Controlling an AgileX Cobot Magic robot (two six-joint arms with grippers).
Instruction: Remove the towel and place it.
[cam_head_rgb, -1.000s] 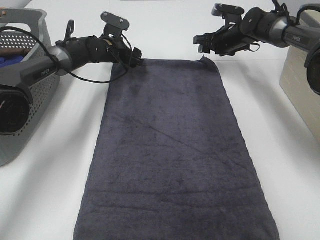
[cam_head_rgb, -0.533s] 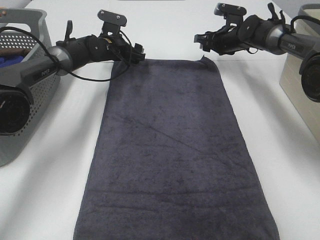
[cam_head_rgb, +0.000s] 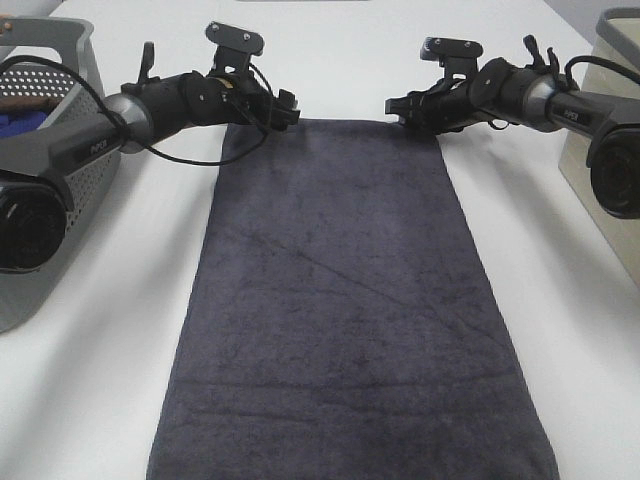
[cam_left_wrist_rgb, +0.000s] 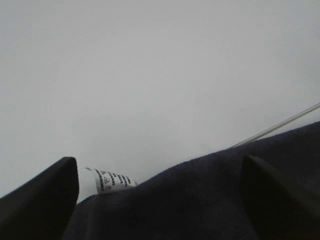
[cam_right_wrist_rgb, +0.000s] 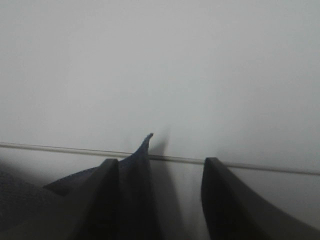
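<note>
A: White table, one seam line across it at the far end. Item one for you, operator: left gripper?

B: Parted wide. Your left wrist view shows its two dark fingers set well apart, with the towel edge lying between them and nothing pinched. It sits at the towel's far-left corner.

A: Tag?

B: White tag with black print, sticking out from that corner, just beside one finger.

A: Item two: right gripper.

B: Also unclenched. Your right wrist view shows a gap between its fingers, and the far-right towel corner stands up in a small peak beside one finger. Whether that finger touches the cloth, I cannot tell. No grasp is visible.

A: Item three, towel.

B: Dark grey, spread flat and lengthwise down the middle of the table, far end between your two grippers, near end running out of view at the bottom of the high camera.

A: Surroundings?

B: Grey perforated basket at the left edge, something blue inside. Beige bin at the right edge.
</note>
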